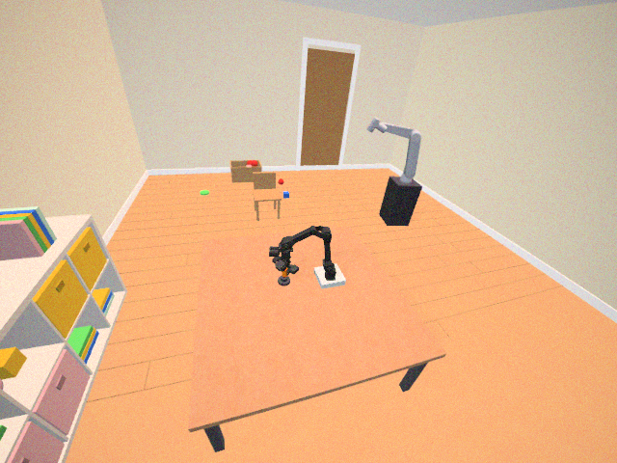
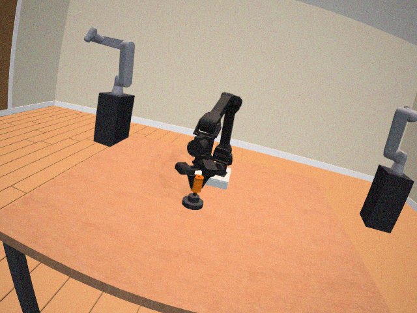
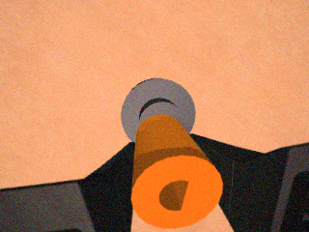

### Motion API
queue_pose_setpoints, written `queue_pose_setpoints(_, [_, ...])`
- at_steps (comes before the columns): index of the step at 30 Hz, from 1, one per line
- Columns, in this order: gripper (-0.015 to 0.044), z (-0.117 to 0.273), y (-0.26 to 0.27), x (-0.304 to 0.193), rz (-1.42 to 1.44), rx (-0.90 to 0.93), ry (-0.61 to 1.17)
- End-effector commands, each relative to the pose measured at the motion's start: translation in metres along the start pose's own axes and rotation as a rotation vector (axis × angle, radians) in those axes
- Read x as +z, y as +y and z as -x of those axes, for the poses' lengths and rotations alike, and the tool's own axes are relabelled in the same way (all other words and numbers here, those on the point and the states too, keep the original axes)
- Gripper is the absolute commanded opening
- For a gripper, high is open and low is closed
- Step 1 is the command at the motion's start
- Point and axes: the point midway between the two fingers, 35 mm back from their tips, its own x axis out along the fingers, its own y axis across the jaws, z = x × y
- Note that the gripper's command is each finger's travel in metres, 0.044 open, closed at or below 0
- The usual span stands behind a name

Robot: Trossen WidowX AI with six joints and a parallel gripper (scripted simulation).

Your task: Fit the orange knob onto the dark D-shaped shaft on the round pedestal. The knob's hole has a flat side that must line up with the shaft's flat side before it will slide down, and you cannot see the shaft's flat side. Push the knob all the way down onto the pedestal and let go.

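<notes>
My gripper [image 1: 283, 266] [image 2: 197, 177] [image 3: 161, 143] is shut on the orange knob [image 1: 284, 273] [image 2: 197, 182] [image 3: 164, 145] and holds it nearly upright, right over the round grey pedestal [image 1: 284, 282] [image 2: 192, 203] [image 3: 129, 113]. In the wrist view I look down the knob's length. Its near end face shows the D-shaped hole [image 3: 174, 194], flat side to the right. The knob covers the middle of the pedestal, so the dark shaft is almost wholly hidden. The exterior view shows a short gap between the knob's lower end and the pedestal top.
The arm's white base plate [image 1: 333, 284] [image 2: 220, 182] lies just behind the pedestal on the wooden table [image 1: 299, 348] [image 2: 134, 252]. Grey arms on black stands [image 2: 113, 117] [image 2: 385, 198] [image 1: 400, 202] stand off the table. A shelf [image 1: 49, 309] is at the left.
</notes>
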Motion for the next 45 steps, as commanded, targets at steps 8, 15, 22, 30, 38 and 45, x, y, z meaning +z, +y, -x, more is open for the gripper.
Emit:
queue_pose_setpoints(8, [0.0000, 0.0012, -0.0039, 0.0034, 0.014, -0.004, -0.006])
queue_pose_setpoints(15, [0.0000, 0.0031, -0.0080, 0.0069, 0.014, -0.004, -0.006])
queue_pose_setpoints(22, [0.0000, -0.0033, -0.0085, 0.0074, 0.014, -0.004, -0.006])
queue_pose_setpoints(30, [0.0000, -0.0028, -0.0085, 0.0074, 0.014, -0.004, -0.006])
queue_pose_setpoints(38, [0.0000, 0.0018, -0.0073, 0.0064, 0.014, -0.004, -0.006])
queue_pose_setpoints(45, [0.0000, 0.0032, -0.0051, 0.0046, 0.213, -0.005, -0.005])
